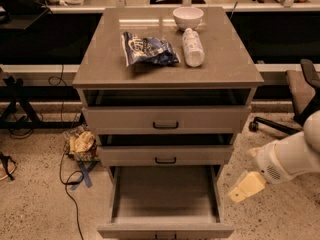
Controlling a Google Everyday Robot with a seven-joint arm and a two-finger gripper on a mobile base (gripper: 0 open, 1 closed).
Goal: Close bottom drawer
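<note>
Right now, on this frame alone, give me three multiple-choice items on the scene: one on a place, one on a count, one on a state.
1. Where is the gripper?
A) to the picture's right of the bottom drawer, apart from it
B) on the drawer's handle
C) over the cabinet top

2. How many things lie on the cabinet top?
A) one
B) three
C) five

3. The bottom drawer is:
A) shut
B) pulled far out
C) taken off

Answers:
1 A, the gripper hangs beside the drawer's right side and touches nothing.
2 B, a white bowl, a white bottle on its side and a blue snack bag.
3 B, its bare grey inside shows.
</note>
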